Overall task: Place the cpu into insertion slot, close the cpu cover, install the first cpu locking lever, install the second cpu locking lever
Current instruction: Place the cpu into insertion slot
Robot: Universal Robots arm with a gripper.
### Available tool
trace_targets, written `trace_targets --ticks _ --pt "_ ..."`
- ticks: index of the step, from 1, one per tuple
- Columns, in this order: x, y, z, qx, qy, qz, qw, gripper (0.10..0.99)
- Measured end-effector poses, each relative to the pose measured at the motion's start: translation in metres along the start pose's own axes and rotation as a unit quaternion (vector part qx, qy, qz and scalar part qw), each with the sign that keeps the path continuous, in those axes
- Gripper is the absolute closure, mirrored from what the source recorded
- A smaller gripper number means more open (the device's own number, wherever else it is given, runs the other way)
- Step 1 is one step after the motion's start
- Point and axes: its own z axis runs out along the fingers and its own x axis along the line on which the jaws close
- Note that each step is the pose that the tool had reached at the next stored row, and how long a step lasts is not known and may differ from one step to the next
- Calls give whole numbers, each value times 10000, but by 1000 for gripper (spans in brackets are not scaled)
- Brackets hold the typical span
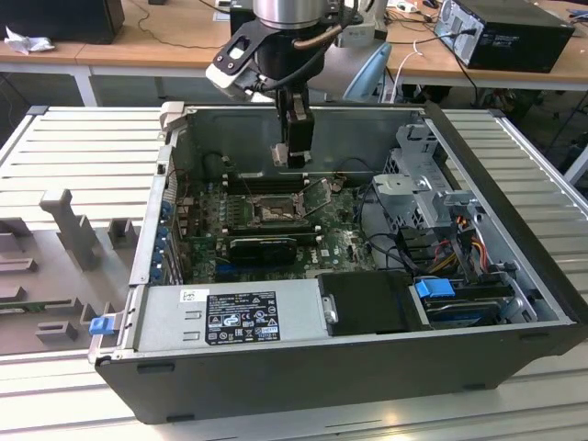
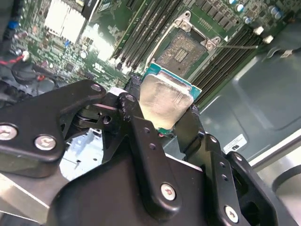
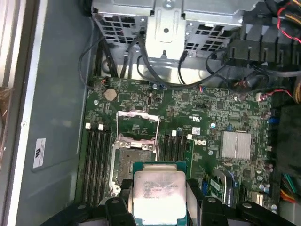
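Observation:
My gripper [image 1: 292, 154] hangs inside the open computer case, above the motherboard and shut on the cpu [image 1: 281, 154]. In both wrist views the cpu [image 2: 165, 102] [image 3: 159, 192] is a pale silvery square on a green edge, pinched between the black fingers [image 2: 134, 101]. The insertion slot [image 1: 273, 210] [image 3: 128, 165] [image 2: 181, 48] lies bare and dark below the chip, a short way off. The cpu cover [image 3: 137, 114] is a thin silvery frame swung open on the far side of the slot, toward the drive cage.
Black memory slots [image 3: 97, 155] flank the socket on both sides. A long black graphics card [image 1: 262, 246], a power supply [image 1: 230, 317], a metal drive cage [image 1: 418, 197] and loose cables [image 1: 386, 243] crowd the case. Its walls [image 1: 165, 193] rise around the board.

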Motion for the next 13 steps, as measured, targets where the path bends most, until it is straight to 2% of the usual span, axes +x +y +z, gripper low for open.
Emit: trace_targets --ticks 2,4,13 --pt "0 -4 44 -3 -14 171 9999 545" --pt "1 -9 98 0 -15 182 9998 545" --pt "-1 -17 193 14 -16 197 9998 545"
